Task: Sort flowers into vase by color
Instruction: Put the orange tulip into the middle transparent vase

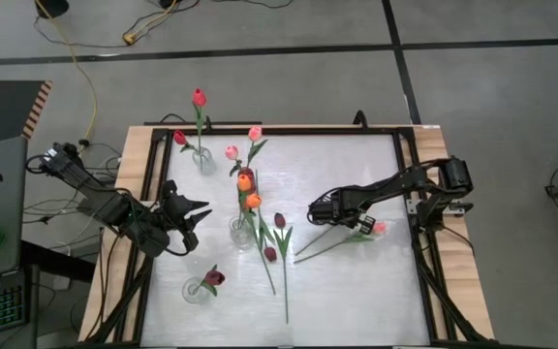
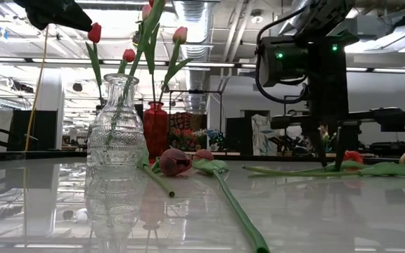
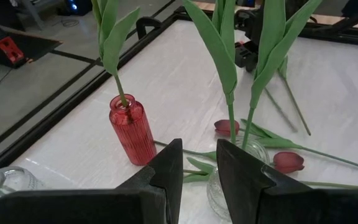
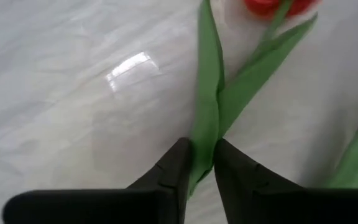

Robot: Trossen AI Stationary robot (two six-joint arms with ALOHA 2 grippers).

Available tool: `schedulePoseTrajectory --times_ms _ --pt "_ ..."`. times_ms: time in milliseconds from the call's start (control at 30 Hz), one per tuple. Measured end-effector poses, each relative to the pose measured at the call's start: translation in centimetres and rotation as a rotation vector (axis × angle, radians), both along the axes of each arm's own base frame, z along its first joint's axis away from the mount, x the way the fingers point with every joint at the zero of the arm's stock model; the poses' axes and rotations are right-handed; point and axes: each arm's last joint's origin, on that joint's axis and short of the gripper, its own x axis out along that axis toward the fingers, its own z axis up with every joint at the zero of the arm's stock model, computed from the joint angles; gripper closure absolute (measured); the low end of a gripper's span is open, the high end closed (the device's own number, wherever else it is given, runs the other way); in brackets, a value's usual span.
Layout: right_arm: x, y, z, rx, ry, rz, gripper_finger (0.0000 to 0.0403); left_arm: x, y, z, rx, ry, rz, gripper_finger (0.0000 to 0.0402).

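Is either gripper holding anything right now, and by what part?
The right gripper pinches a flower lying on the table by its green leaf and stem, below the head. The left gripper holds nothing.

We see the worktop [image 1: 356, 291] bare along its near right part, room to pass. The centre is crowded: a clear vase [image 1: 241, 233] with orange tulips [image 1: 250, 194], and loose maroon tulips [image 1: 279, 242] lying beside it. Left hand [image 1: 197, 215] hovers near the vase, seemingly clear of it.
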Motion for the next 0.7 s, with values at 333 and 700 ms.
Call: schedulePoseTrajectory --times_ms 333,700 --pt "-0.1 0.0 0.0 -0.066 0.014 0.058 0.0369 0.0 0.0 0.0 -0.001 -0.001 0.001 0.0316" --pt "-0.3 -0.3 2.3 -0.249 -0.068 0.137 0.0367 0.0 0.0 0.0 0.0 -0.005 0.005 0.0316"
